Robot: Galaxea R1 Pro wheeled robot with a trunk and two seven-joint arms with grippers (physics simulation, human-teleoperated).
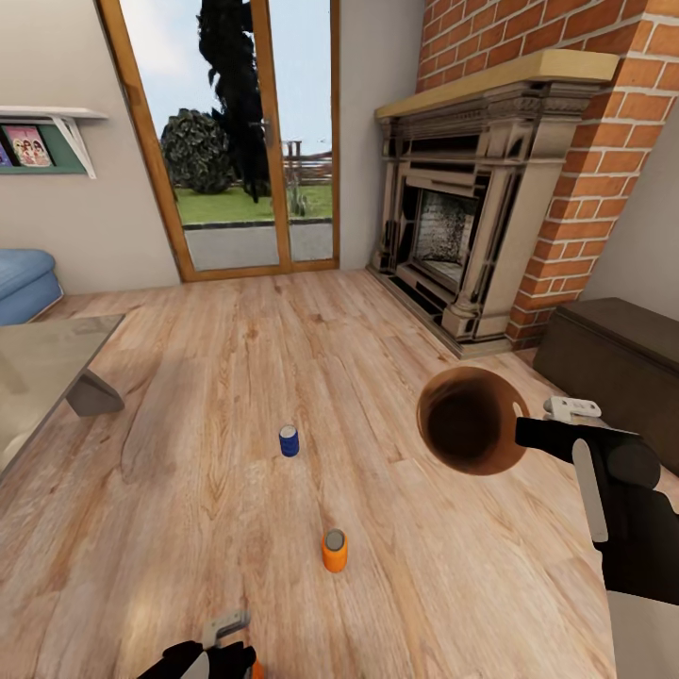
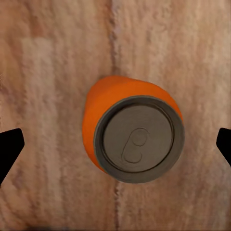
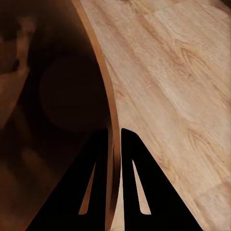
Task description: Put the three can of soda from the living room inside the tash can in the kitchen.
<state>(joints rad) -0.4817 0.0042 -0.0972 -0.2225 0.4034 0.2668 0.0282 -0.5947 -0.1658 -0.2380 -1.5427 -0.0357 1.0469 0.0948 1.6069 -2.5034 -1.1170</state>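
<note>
Brick fireplace, glass doors, plank floor

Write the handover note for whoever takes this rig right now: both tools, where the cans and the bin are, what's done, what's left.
Right tool: shut on the rim of the trash can, held up off the living room floor, brown inside facing the head camera.
Left tool: open, poised directly above an orange can that stands upright on the wood floor, not yet gripped.
Second orange can: upright on the floor, ahead of the robot.
Blue can: upright, farther ahead towards the glass doors.
Done: bin picked up. No can is seen inside it.
Left: all three cans into the bin, then presumably the bin to the kitchen.
</note>
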